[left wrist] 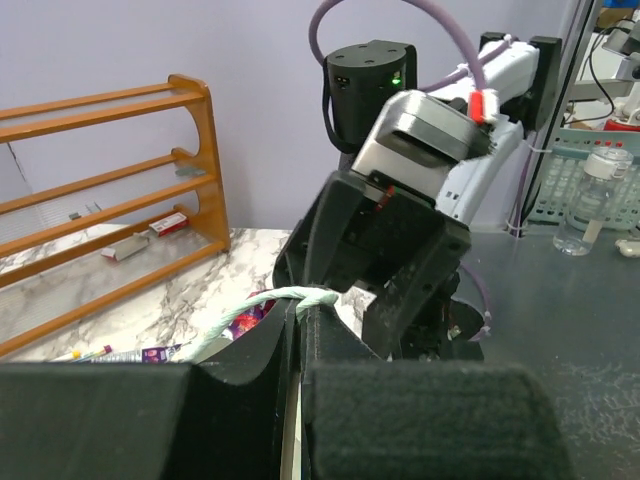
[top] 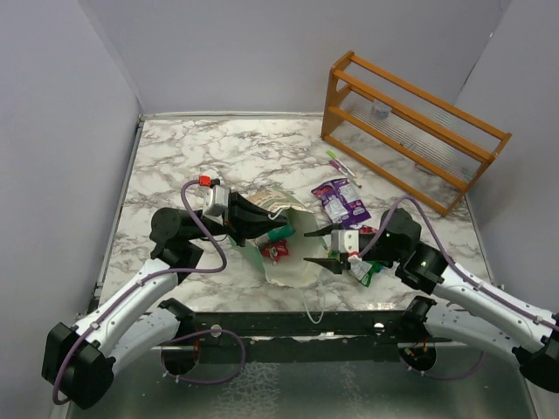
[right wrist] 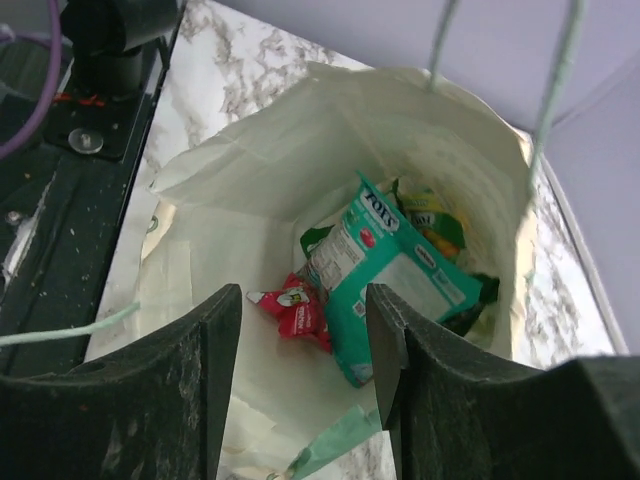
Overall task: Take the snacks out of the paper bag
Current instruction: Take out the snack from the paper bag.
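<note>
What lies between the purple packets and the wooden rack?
Two thin pens, one pink and one green, lie between the purple packets and the wooden rack; the top external view shows them.

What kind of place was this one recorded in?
Most likely a robotics lab test cell, not a home. A marble-patterned tabletop is boxed in by plain lavender panels. In the left wrist view, a grey workbench with a plastic bottle stands beyond.

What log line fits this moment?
left gripper: shut on paper bag handle; right gripper: open at mouth; inside: teal packet, red packet
</note>
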Robot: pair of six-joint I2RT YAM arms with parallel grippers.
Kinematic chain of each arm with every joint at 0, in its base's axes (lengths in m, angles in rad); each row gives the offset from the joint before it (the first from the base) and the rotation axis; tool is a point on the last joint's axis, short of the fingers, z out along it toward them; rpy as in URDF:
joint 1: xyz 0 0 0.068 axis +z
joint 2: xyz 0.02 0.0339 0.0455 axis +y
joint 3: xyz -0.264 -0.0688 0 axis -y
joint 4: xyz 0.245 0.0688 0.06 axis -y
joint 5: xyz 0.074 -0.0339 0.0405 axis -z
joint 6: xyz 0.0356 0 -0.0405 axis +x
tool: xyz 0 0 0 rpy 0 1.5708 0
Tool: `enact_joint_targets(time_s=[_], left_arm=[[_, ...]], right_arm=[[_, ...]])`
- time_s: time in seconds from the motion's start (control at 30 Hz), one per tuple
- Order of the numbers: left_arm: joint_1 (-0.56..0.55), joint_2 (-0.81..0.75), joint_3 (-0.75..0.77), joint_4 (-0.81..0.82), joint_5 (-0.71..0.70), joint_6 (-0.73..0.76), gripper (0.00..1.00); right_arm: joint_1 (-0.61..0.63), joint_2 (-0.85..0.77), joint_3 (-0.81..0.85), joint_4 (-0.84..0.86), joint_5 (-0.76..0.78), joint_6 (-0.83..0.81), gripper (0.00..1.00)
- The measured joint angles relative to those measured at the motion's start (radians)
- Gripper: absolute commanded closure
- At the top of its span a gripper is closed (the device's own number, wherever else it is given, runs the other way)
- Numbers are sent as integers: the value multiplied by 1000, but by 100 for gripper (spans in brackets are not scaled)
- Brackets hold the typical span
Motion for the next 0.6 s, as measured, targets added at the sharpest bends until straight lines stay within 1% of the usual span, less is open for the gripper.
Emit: enact_joint_targets(time_s=[0.13,0.23,0.33,0.43,0.6], left_arm=[[-1,0,-1,0,0,0,100],[-1,-5,-3,-6,0,4,100],[-1,-18,-5,-39,0,21,100],[-1,-39,-4,-100,-2,59,100],[-1,-64,-4,-162,-5,100,100]], right_arm=[[119,71,43,-10,104,-130,42],[172,129,66,-12,188,-242,37],[208,204,93,-13,266,-349,33],[234,296,135,-13,336,-441,24],[259,439,206,-13,429,-569,22]])
